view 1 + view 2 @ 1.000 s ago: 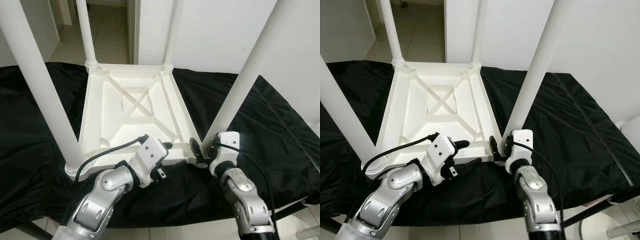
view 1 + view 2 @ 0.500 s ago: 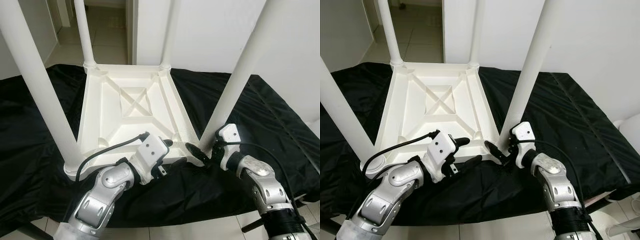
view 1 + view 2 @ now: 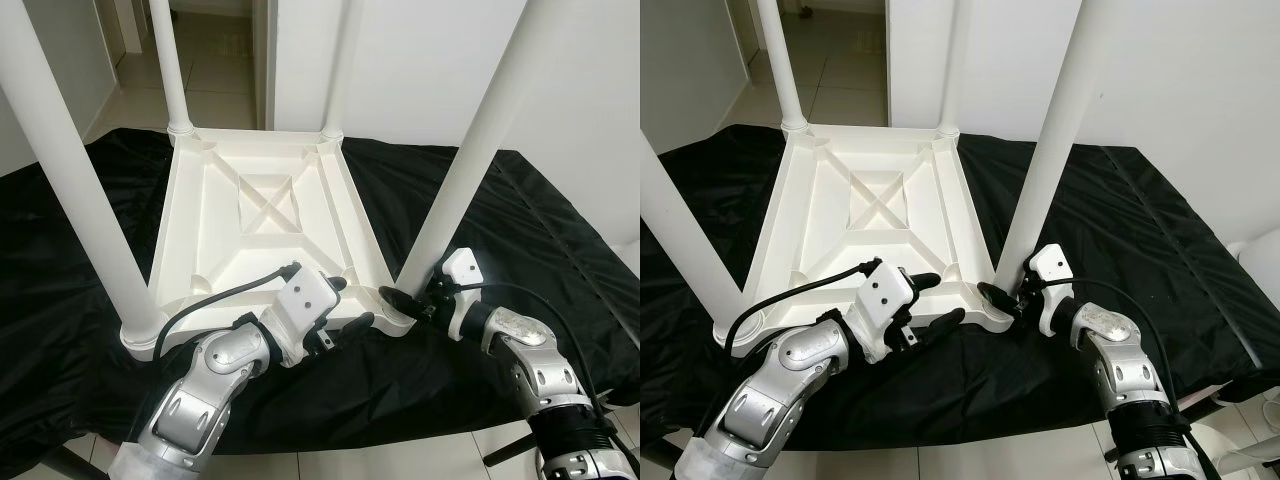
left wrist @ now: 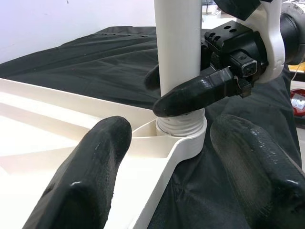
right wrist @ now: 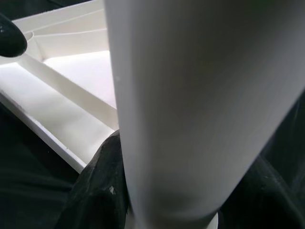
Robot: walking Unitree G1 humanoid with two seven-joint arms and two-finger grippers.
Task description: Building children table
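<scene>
A white children's table lies upside down on a black cloth, its ribbed underside (image 3: 265, 215) facing up and its legs standing upright. My right gripper (image 3: 405, 300) is shut on the base of the near right leg (image 3: 462, 170), just above its socket. The left wrist view shows one black finger (image 4: 200, 93) in front of that leg (image 4: 178, 47) and one behind it. In the right wrist view the leg (image 5: 200, 105) stands between dark fingers (image 5: 102, 176). My left gripper (image 3: 345, 305) is open, its fingers straddling the tabletop's near rim beside that corner.
The near left leg (image 3: 70, 170) and two far legs (image 3: 168, 60) (image 3: 340, 60) rise around the work area. The black cloth (image 3: 560, 230) covers the whole support and drapes over its front edge. A white wall and a doorway onto tiled floor (image 3: 215, 50) lie behind.
My right forearm has swung out to the right, and its gripper has turned sideways to clasp the base of the near right leg. The left gripper has barely moved.
</scene>
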